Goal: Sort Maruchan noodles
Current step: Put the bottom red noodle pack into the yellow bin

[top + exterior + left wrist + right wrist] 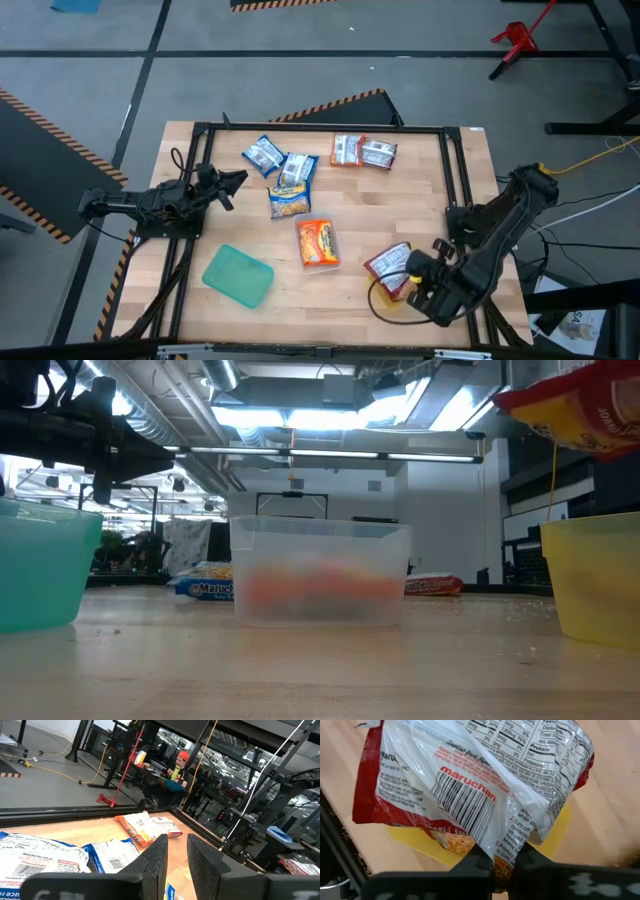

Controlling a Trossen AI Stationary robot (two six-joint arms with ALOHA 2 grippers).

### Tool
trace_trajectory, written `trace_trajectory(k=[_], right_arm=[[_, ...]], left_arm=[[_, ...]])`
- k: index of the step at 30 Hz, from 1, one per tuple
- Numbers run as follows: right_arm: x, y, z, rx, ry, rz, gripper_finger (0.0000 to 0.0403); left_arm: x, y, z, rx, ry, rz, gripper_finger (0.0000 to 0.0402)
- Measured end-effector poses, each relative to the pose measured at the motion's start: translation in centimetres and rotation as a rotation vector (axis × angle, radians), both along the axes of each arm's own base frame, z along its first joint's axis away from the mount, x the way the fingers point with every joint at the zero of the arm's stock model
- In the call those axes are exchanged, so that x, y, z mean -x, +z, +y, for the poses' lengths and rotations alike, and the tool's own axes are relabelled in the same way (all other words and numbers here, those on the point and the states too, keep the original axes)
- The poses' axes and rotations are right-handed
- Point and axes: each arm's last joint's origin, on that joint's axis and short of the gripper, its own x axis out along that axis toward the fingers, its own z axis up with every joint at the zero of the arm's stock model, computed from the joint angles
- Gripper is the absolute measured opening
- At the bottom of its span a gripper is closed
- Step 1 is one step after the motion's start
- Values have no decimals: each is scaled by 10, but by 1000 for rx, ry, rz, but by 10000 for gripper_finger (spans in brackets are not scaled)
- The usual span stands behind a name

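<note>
The right jaws [495,865] are clamped on one edge of a red packet [470,785], which hangs from them with its barcode side showing. Directly beyond the packet lies the yellow tray [415,842]; the wrist view shows only tray floor around the packet, so no contents can be confirmed there. In the high view the same packet [388,265] covers most of the yellow tray [392,300] just ahead of the right jaws [418,290].

The low view alone shows that the packet [585,405] hangs clear above the yellow tray's rim [592,575], apart from it. It also makes out the clear tray [320,572] as a container, with an orange blur inside. The high view shows this as an orange packet [318,243] at the counter [420,200] centre. The teal tray [238,276] sits near the left arm; its floor appears bare.

The left jaws [232,185] stand apart by a narrow gap, holding nothing, above the counter's left side. Just beyond them lie three blue-white packets [283,175]; farther off, near the far edge, lie two more packets [363,151]. The left wrist view shows these past its jaws [177,857]: blue-white packets [55,855] nearest, an orange-edged packet [137,827] beyond.
</note>
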Motion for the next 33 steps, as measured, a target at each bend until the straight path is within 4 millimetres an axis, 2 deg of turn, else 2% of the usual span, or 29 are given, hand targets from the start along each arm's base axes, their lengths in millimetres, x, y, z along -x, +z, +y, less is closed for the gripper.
trace_trajectory(k=[5, 9, 13, 19, 22, 26, 33], right_arm=[[3, -7, 5, -3, 20, 8, 4], [15, -28, 7, -48, 26, 32, 6], [18, -55, 4, -91, 34, 36, 7], [21, -82, 1, -176, 48, 35, 9], [24, -89, -3, -179, 22, 64, 13], [28, -90, -6, -160, 20, 108, 45], [31, -74, -10, -217, 49, 85, 151]], left_arm=[[0, 0, 0, -5, 0, 3, 66], [0, 0, 0, -5, 0, 3, 66], [0, 0, 0, -4, 0, 3, 66], [0, 0, 0, 20, 2, -13, 66], [0, 0, 0, 24, 7, -15, 66], [0, 0, 0, 24, 13, -18, 66], [0, 0, 0, 24, 14, -18, 66]])
